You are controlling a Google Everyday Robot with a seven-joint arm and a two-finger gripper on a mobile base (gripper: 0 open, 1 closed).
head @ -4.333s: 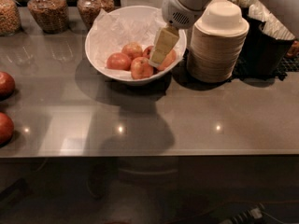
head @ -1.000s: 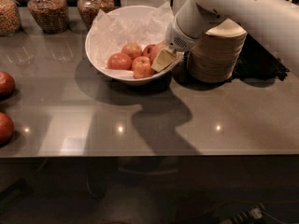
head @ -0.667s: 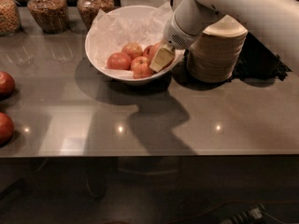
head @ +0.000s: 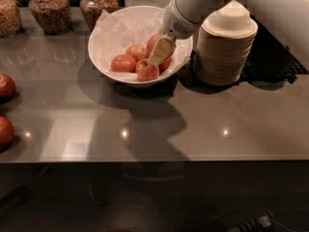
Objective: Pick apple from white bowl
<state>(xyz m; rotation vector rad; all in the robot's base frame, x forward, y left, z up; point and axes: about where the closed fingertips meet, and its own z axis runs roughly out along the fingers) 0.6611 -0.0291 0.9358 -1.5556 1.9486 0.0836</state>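
The white bowl [head: 99, 52], lined with crinkled paper, stands at the back middle of the grey table. The apple [head: 152, 43], large and pale orange-red, is at the bowl's right side. My gripper [head: 161, 51] reaches down into the bowl from the upper right and is shut on the apple. One cream finger [head: 162, 50] lies across the apple's front; the other finger is hidden behind it. Smaller redder apples [head: 123, 63] lie beside and below it in the bowl.
A stack of cream disposable bowls [head: 224, 45] stands just right of the white bowl, under my arm. Glass jars [head: 48, 11] line the back left. Two dark red apples [head: 6, 86] lie at the left edge. A black mat [head: 282, 62] lies at the right.
My gripper has moved a little left and down inside the bowl, and has just shut on the large apple, which shows more beside the finger.
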